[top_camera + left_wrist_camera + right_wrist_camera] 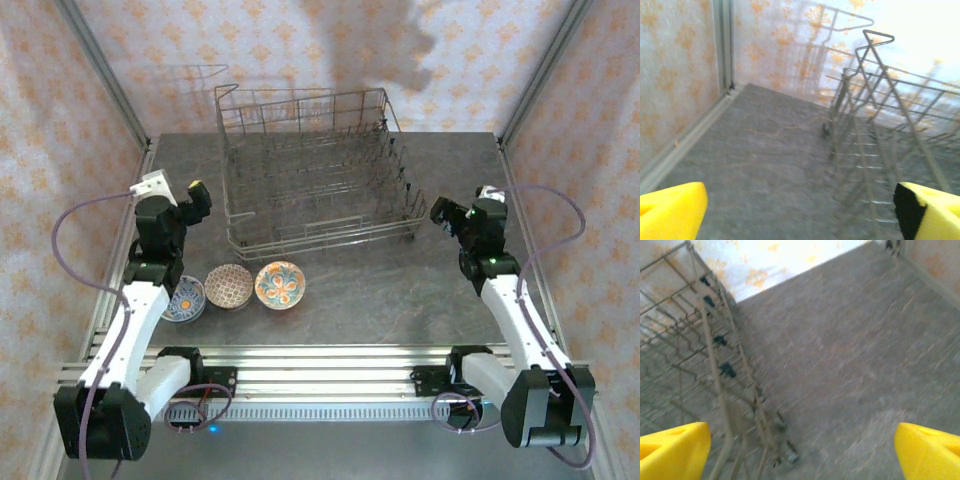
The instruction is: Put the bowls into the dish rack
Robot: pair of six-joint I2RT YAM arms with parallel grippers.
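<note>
The dish rack (315, 170), a big grey wire basket with nothing in it, stands at the middle back of the table. Three bowls sit in a row at the front left: an orange floral one (280, 284), a brown speckled one (229, 286) and a blue-and-white one (183, 300), the last partly under my left arm. My left gripper (195, 200) hovers left of the rack, open and holding nothing. My right gripper (445, 212) hovers by the rack's right front corner, also open. The rack's wires (880, 125) show ahead of the left gripper (800, 215). The rack's side (705, 365) lies left of the right gripper (800, 455).
The grey table (400, 290) is walled by patterned panels with metal frame posts (110, 80) at the back corners. An aluminium rail (320, 365) runs along the near edge between the arm bases. Bare tabletop lies right of the bowls.
</note>
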